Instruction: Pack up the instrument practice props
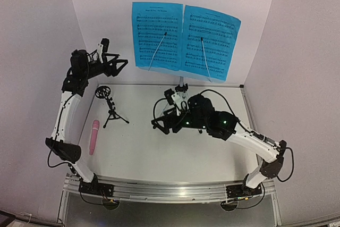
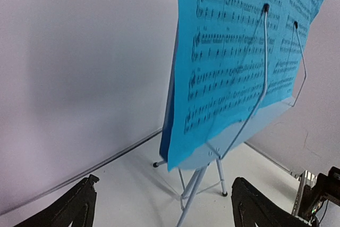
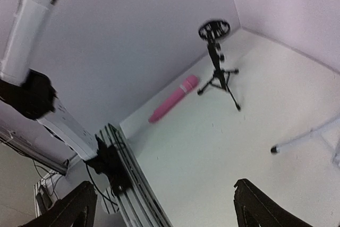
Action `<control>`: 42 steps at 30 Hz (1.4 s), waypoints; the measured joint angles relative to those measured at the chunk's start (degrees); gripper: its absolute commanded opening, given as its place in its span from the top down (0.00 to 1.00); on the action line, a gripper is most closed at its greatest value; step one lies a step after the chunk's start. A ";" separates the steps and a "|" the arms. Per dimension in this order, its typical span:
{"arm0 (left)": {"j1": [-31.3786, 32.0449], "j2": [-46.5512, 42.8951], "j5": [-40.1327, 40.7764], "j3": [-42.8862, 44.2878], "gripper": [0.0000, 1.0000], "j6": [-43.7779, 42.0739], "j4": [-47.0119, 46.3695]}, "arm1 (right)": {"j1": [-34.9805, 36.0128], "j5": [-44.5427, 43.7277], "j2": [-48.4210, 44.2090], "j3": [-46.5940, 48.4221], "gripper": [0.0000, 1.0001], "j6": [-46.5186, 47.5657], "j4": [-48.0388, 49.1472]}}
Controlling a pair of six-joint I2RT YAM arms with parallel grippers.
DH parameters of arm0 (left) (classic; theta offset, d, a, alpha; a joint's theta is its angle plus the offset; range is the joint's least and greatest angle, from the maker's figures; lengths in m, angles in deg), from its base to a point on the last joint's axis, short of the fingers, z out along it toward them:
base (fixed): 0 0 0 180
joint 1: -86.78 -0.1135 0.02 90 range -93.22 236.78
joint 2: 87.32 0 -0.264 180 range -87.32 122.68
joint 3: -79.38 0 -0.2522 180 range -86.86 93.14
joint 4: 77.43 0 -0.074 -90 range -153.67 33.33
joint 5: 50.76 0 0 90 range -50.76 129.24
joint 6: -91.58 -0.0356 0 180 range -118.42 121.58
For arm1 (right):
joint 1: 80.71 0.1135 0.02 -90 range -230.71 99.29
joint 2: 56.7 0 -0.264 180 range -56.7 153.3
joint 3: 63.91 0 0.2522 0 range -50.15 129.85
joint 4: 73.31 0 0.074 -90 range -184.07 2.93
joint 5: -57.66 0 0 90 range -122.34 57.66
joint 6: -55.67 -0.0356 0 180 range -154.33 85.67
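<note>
Where the left claw (image 1: 121, 63) is: up high by the left wall, pointing at the blue sheets, near them but not touching.
Left fingers (image 2: 74, 206): spread wide apart, with only air between them.
Pink stick microphone (image 1: 94, 136): lying flat on the white table (image 1: 175, 155), far to the left, close beside the left arm.
Small black mic stand (image 1: 110, 107): standing up on its three legs, just to the right of the pink stick microphone and apart from it, with its ring on top.
Left music sheet (image 1: 156, 35): blue, up on the big stand at the back, with a thin wire arm (image 1: 158, 51) pressed across it.
Right music sheet (image 1: 210, 43): blue, right up against the left one and tilted a little, with a wire arm of its own.
Writing on the sheets: rows of black music notes. One small line of words sits at the top of each, too tiny to read.
Big stand (image 2: 194, 184): silver legs on the table at the back middle. The pale-blue desk's bottom edge peeks out under the sheets.
Right claw (image 1: 162, 122): low over the middle of the table, in front of the big stand's legs, facing left toward the small black mic stand.
Right fingers (image 3: 265, 206): spread wide apart, gripping nothing.
Green lights (image 1: 226, 122): small dots glowing on the right arm.
</note>
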 measured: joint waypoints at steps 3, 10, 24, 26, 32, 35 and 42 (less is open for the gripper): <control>0.67 7.22 -0.22 10.95 0.12 2.16 -0.49 | 0.02 -2.03 3.71 12.82 0.13 2.26 1.14; 0.96 13.53 -0.31 17.13 0.12 5.46 -5.85 | -1.41 -17.93 9.97 29.97 0.24 5.46 5.26; 2.67 18.81 -6.69 19.17 0.33 16.31 -19.35 | -6.58 -26.14 32.92 43.29 0.44 8.34 26.70; 3.30 18.81 -6.82 19.17 0.34 16.12 -19.46 | -6.58 -26.26 33.18 43.07 0.47 8.47 29.05; 4.64 18.83 -6.51 19.17 0.51 15.24 -19.42 | -6.58 -26.59 33.38 43.57 0.59 8.38 36.50; 4.81 18.83 -5.75 19.17 0.56 14.62 -19.43 | -6.68 -26.98 34.39 45.00 0.59 8.09 38.25; 4.81 18.83 -5.24 19.17 0.70 14.30 -19.43 | -7.02 -27.42 36.71 45.98 0.59 7.38 39.41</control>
